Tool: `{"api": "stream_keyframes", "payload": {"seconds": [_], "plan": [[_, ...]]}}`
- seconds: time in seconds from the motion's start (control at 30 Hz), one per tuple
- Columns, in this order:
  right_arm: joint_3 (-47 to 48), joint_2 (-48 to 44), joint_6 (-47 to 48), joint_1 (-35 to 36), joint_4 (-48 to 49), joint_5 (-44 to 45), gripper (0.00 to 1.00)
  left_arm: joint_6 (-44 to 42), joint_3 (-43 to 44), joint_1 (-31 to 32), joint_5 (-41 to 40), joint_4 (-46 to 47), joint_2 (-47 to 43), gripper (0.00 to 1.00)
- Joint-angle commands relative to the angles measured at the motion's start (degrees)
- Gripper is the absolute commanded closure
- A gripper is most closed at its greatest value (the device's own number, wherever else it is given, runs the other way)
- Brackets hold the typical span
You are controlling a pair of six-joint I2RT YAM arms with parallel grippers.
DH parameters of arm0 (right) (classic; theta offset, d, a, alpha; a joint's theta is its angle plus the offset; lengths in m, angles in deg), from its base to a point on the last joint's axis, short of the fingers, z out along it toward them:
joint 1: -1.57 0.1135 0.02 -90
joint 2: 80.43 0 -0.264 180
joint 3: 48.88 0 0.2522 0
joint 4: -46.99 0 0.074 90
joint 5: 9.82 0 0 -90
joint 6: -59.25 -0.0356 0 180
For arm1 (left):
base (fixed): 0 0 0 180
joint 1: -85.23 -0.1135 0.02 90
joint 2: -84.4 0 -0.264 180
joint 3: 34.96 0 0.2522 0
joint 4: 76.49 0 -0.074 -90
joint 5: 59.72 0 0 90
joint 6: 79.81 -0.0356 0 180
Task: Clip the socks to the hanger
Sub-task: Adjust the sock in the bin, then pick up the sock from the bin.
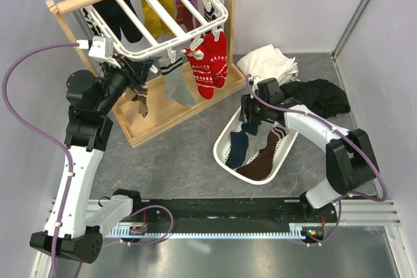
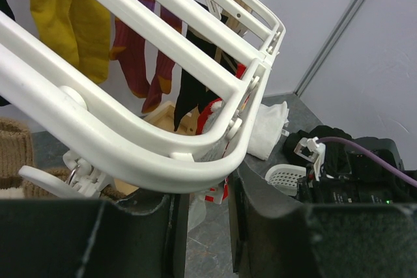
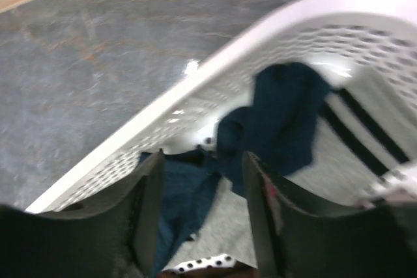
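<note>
We see a wooden stand (image 1: 171, 114) on the grey bench (image 1: 176, 167). A white lattice basket (image 1: 222, 136) holds blue socks (image 1: 238, 146) and a brown sock (image 1: 260, 164). Beside it lie white cloth (image 1: 268, 62) and, perhaps, black clothing (image 1: 322, 96).

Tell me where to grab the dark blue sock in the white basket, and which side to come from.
Grip the dark blue sock at its bunched middle, coming straight down from above. The basket has a lattice wall that shuts off a sideways approach, and that bunched fold seems to offer more to pinch than the flat grey striped sock beside it. The right gripper hangs over it, jaws open.
</note>
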Motion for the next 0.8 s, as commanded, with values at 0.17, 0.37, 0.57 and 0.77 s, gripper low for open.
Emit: {"api": "stream_keyframes", "payload": {"seconds": [0.17, 0.37, 0.57, 0.77], "plan": [[-0.5, -4.2, -6.4, -2.2, -1.8, 25.6, 0.46, -2.3, -0.2, 0.3, 0.5, 0.3, 0.3, 0.98], [-1.2, 1.8, -13.0, -3.5, 0.7, 29.1, 0.49, -2.2, -0.3, 0.5, 0.5, 0.4, 0.1, 0.98], [-2.1, 6.2, -16.6, -4.0, 5.4, 30.9, 0.51, -2.0, -0.9, 0.7, 0.8, 0.7, 0.1, 0.98], [-1.5, 12.0, -18.1, -4.2, 7.0, 32.4, 0.55, -2.0, -1.0, 0.9, 1.1, 0.8, 0.1, 0.98]]}}
